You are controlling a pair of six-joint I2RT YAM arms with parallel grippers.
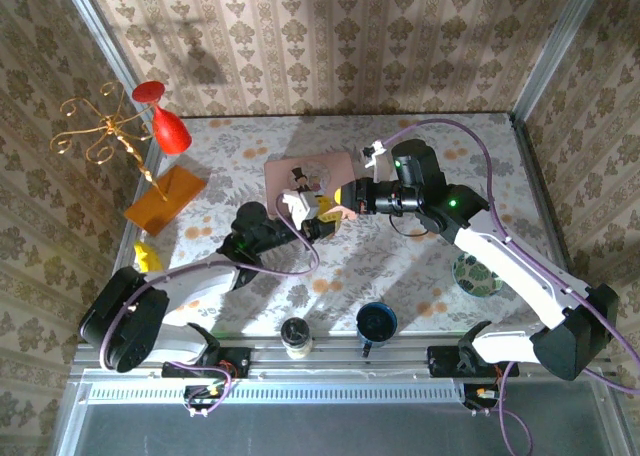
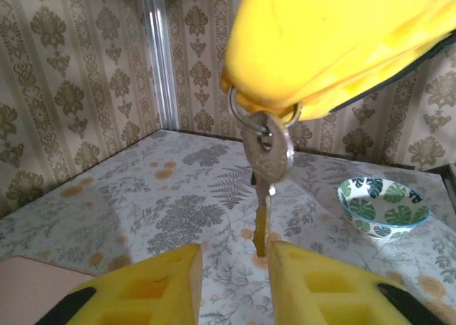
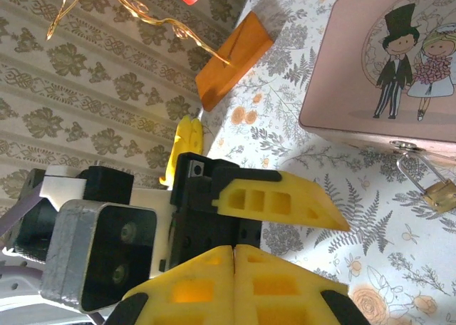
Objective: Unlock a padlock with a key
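Observation:
A silvery key (image 2: 267, 154) hangs by its ring from my right gripper (image 3: 234, 250), whose yellow fingers (image 2: 320, 40) are shut on the ring. The key's blade hangs between the fingers of my left gripper (image 2: 236, 268). It lies against the right-hand pad, with a gap to the other, so these jaws stand apart. The two grippers meet over the table's middle, left (image 1: 318, 219) and right (image 1: 345, 204). The small brass padlock (image 3: 442, 194) hangs by its thin shackle from the clasp of the pink picture box (image 3: 377, 61), and no gripper touches it.
A leaf-patterned bowl (image 1: 478, 273) sits at the right. A blue cup (image 1: 377, 322) and a small jar (image 1: 296, 334) stand near the front edge. An orange block (image 1: 165, 196) with a gold wire stand and a red goblet (image 1: 165, 121) are at the left.

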